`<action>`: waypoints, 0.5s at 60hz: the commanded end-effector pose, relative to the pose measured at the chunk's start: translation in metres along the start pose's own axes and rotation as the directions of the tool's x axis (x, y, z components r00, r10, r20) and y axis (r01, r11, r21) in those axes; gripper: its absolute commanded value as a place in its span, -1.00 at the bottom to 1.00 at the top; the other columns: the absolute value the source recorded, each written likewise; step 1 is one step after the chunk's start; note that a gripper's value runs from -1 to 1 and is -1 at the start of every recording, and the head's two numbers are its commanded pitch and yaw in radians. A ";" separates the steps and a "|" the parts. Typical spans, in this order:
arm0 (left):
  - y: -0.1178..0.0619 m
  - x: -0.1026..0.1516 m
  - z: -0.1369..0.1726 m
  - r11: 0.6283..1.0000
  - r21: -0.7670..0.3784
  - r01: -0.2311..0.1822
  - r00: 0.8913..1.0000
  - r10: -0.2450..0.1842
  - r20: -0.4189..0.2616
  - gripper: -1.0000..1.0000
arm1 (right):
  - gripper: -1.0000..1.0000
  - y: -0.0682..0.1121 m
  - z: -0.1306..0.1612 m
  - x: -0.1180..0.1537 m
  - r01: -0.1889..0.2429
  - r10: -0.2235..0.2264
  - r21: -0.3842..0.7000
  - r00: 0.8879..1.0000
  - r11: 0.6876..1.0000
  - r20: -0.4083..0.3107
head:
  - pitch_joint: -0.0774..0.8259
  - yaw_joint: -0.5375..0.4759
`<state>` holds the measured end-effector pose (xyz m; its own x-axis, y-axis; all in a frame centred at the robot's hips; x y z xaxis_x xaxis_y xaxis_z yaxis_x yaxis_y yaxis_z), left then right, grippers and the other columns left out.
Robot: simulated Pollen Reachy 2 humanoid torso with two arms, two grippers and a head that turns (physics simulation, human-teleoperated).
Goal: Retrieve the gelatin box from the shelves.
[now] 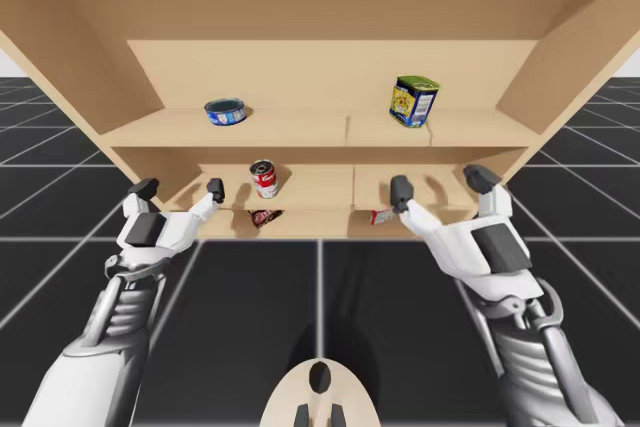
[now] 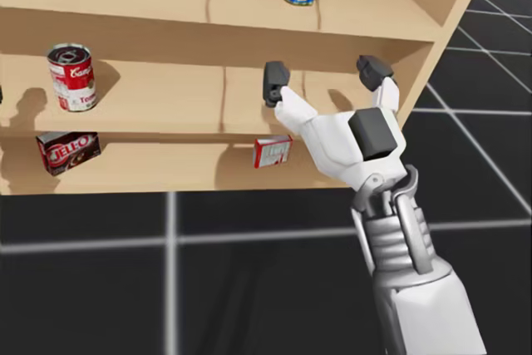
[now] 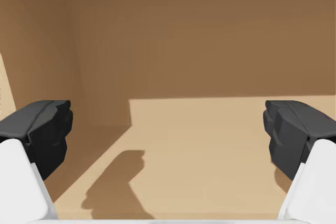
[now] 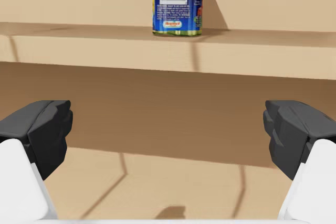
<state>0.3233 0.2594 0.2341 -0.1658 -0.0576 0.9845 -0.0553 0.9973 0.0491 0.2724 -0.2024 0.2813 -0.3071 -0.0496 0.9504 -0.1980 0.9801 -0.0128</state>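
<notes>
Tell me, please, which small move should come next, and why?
Probably lower the right end effector toward the bottom shelf. It is open and holds nothing, but it hangs higher than the small red box standing there.

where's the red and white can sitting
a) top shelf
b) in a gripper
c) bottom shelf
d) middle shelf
d: the red and white can stands upright on the middle shelf, one level below the flat blue can, and no gripper touches it.
</notes>
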 end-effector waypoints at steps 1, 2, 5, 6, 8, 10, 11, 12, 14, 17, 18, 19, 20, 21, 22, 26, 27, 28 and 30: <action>0.001 0.000 0.000 1.000 0.002 -0.003 1.000 0.003 0.001 -1.00 | -1.00 0.012 0.029 0.017 0.005 -0.005 -0.004 1.000 1.000 -0.006 | 0.50 -0.42; 0.001 0.000 0.000 1.000 0.002 -0.003 1.000 0.003 0.001 -1.00 | -1.00 0.014 0.035 0.016 0.003 -0.003 0.005 1.000 1.000 -0.013 | 0.50 -0.42; 0.001 0.000 0.000 1.000 0.002 -0.003 1.000 0.003 0.001 -1.00 | -1.00 0.016 0.039 0.015 -0.001 0.002 0.010 1.000 1.000 -0.023 | 0.49 -0.43; 0.001 0.000 0.000 1.000 0.002 -0.003 1.000 0.003 0.000 -1.00 | -1.00 0.019 0.047 0.012 -0.021 0.022 0.027 0.999 0.999 -0.030 | 0.49 -0.43; 0.001 0.000 0.000 1.000 0.003 -0.004 1.000 0.004 0.000 -1.00 | -1.00 0.022 0.050 0.009 -0.024 0.025 0.035 0.999 0.999 -0.034 | 0.48 -0.44; 0.002 0.001 0.000 1.000 0.004 -0.005 1.000 0.005 0.000 -1.00 | -1.00 0.027 0.056 0.004 -0.026 0.028 0.039 0.998 0.999 -0.048 | 0.48 -0.44; 0.002 0.001 0.000 1.000 0.005 -0.005 1.000 0.005 0.000 -1.00 | -1.00 0.028 0.057 0.003 -0.028 0.030 0.042 0.998 0.999 -0.052 | 0.48 -0.44; 0.002 0.001 0.000 1.000 0.005 -0.005 1.000 0.005 0.000 -1.00 | -1.00 0.030 0.058 0.001 -0.020 0.022 0.043 0.998 0.999 -0.061 | 0.48 -0.44; 0.002 0.001 0.000 1.000 0.005 -0.005 1.000 0.005 0.000 -1.00 | -1.00 0.034 0.062 -0.003 -0.005 0.008 0.047 0.997 0.999 -0.076 | 0.48 -0.44; 0.002 0.001 0.000 1.000 0.006 -0.005 1.000 0.005 0.000 -1.00 | -1.00 0.038 0.067 -0.010 0.000 0.006 0.059 0.995 0.998 -0.098 | 0.48 -0.43; 0.002 0.001 0.000 1.000 0.006 -0.005 1.000 0.005 0.000 -1.00 | -1.00 0.038 0.068 -0.012 0.004 0.002 0.060 0.995 0.998 -0.102 | 0.48 -0.43; 0.002 0.001 0.000 1.000 0.007 -0.004 1.000 0.004 -0.001 -1.00 | -1.00 0.038 0.069 -0.013 0.010 -0.004 0.062 0.994 0.998 -0.106 | 0.48 -0.43; 0.002 0.001 0.000 1.000 0.007 -0.004 1.000 0.004 -0.001 -1.00 | -1.00 0.038 0.070 -0.015 0.013 -0.006 0.062 0.994 0.998 -0.111 | 0.48 -0.43; 0.002 0.001 0.000 1.000 0.008 -0.003 1.000 0.003 -0.001 -1.00 | -1.00 0.038 0.073 -0.020 0.023 -0.015 0.060 0.992 0.998 -0.123 | 0.48 -0.42; 0.002 0.001 0.000 1.000 0.008 -0.003 1.000 0.003 -0.001 -1.00 | -1.00 0.038 0.074 -0.022 0.026 -0.018 0.058 0.992 0.998 -0.128 | 0.48 -0.42; 0.002 0.001 0.000 1.000 0.009 -0.004 1.000 0.004 -0.001 -1.00 | -1.00 0.034 0.078 -0.035 0.073 -0.064 0.047 0.985 0.996 -0.159 | 0.48 -0.41; 0.002 0.001 0.000 1.000 0.009 -0.003 1.000 0.003 -0.002 -1.00 | -1.00 0.032 0.080 -0.042 0.099 -0.090 0.042 0.980 0.994 -0.176 | 0.47 -0.41; 0.002 0.001 0.000 1.000 0.009 -0.003 1.000 0.003 -0.002 -1.00 | -1.00 0.031 0.080 -0.045 0.103 -0.094 0.039 0.979 0.994 -0.180 | 0.47 -0.40; 0.001 0.001 0.000 1.000 0.009 -0.002 1.000 0.002 -0.003 -1.00 | -1.00 0.029 0.079 -0.051 0.120 -0.112 0.031 0.975 0.992 -0.193 | 0.47 -0.41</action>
<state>0.3229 0.2613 0.2351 -0.1650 -0.0547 0.9848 -0.0623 0.9970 0.0449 0.2101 -0.1894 0.2353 -0.1801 -0.0295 0.9832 -0.2634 0.9645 -0.0193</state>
